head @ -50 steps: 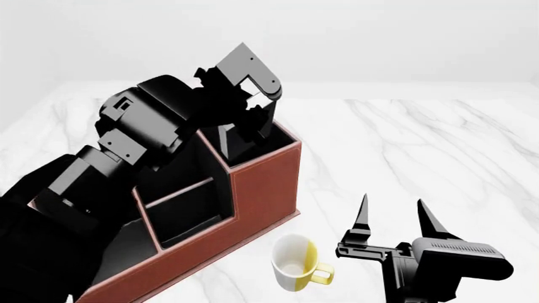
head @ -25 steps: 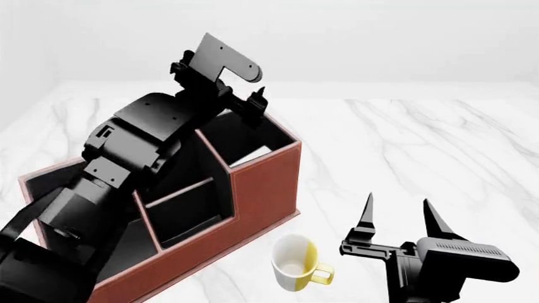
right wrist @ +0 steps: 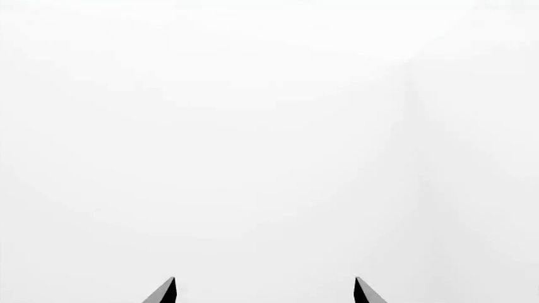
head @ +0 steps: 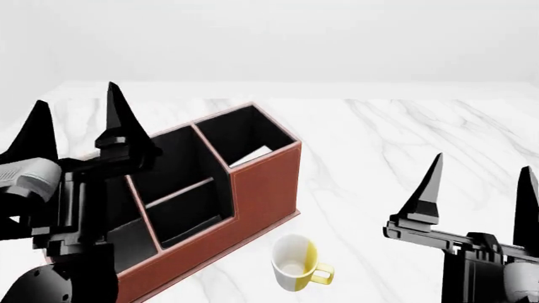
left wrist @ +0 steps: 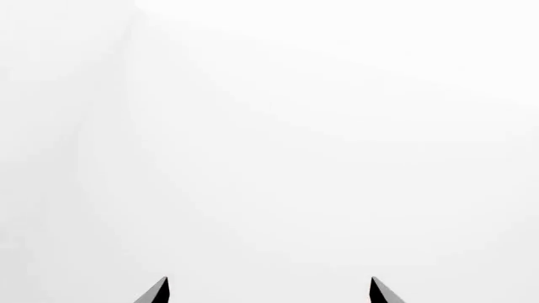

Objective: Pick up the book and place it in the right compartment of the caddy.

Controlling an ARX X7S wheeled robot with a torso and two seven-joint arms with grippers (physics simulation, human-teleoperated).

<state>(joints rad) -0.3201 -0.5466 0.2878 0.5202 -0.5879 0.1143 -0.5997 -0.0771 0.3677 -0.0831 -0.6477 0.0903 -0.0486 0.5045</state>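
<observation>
Both arms pointing up, nothing held. Left gripper (head: 77, 120) standing wide apart beside caddy (head: 265, 189); right gripper (head: 480, 189) spread too, over bare table (head: 404, 139). Book (head: 251, 155) sitting in right compartment (head: 244, 132), only pale sliver showing, rest hidden, so looking placed already. Risk, I'm guessing: left arm clipping caddy's near wall if swinging down, shoving it. Yellow mug (head: 295, 263) just beside caddy front, easy to knock. Plenty of open marble right of caddy.
</observation>
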